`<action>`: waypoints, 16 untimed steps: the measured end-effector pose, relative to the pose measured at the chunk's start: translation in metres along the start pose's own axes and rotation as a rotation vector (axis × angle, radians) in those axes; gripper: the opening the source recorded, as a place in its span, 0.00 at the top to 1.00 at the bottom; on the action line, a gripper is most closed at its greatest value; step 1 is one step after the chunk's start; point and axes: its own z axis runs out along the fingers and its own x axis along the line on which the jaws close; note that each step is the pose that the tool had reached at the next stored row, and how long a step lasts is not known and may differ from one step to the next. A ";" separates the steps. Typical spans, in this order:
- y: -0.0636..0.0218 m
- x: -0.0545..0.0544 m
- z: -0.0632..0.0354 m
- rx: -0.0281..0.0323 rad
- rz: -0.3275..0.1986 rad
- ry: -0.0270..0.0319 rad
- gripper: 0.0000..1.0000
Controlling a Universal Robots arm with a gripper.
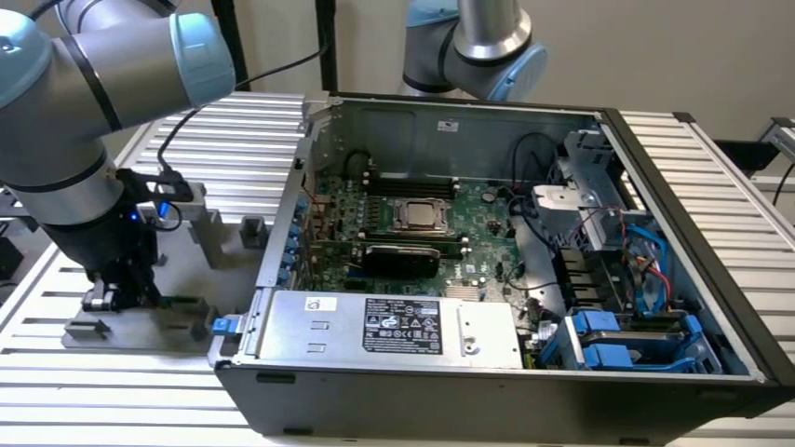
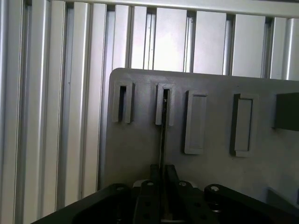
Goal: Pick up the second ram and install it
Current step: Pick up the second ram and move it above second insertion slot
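Clamping second ram [image 2: 163, 135] edge-on in end effector [image 2: 163, 175], closed narrow, at grey fixture slot [image 2: 159, 111]. May jam in slot or slip out if pulled tilted.

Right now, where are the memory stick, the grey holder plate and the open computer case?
memory stick [image 2: 163, 140], wrist view, its thin edge midway along.
grey holder plate [image 2: 140, 158], wrist view, bare flat surface.
open computer case [image 1: 497, 396], exterior view, dark near wall.
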 end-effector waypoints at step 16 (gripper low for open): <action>0.0000 0.000 0.0000 0.0011 0.043 -0.0015 0.87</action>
